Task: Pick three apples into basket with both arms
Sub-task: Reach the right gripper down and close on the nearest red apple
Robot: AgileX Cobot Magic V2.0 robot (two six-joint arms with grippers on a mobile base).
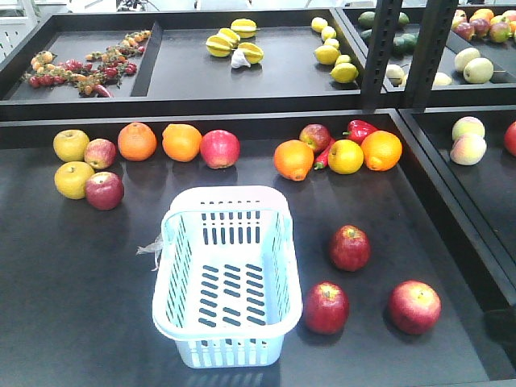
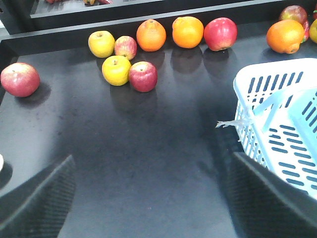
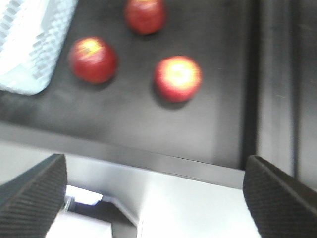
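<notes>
Three glossy red apples lie on the dark shelf right of the basket: one [image 1: 349, 247] farther back, one [image 1: 326, 307] close to the basket's front corner, one [image 1: 414, 307] at the far right. The pale blue slotted basket [image 1: 165, 302] stands empty in the middle. Only a blurred bit of my right arm shows in the front view, at the lower right edge. My right gripper [image 3: 154, 198] is open and empty, hanging off the shelf's front edge, short of the three apples [image 3: 92, 59] [image 3: 178, 78] [image 3: 144, 15]. My left gripper [image 2: 153, 198] is open and empty over bare shelf, left of the basket [image 2: 246, 74].
Along the back wall lie yellow apples [image 1: 71, 145], oranges [image 1: 137, 141], other red apples [image 1: 104, 190] [image 1: 219, 148], a lemon [image 1: 345, 156] and red peppers [image 1: 359, 129]. One red apple [image 2: 20, 79] sits at the far left. Raised shelves with more fruit stand behind and to the right.
</notes>
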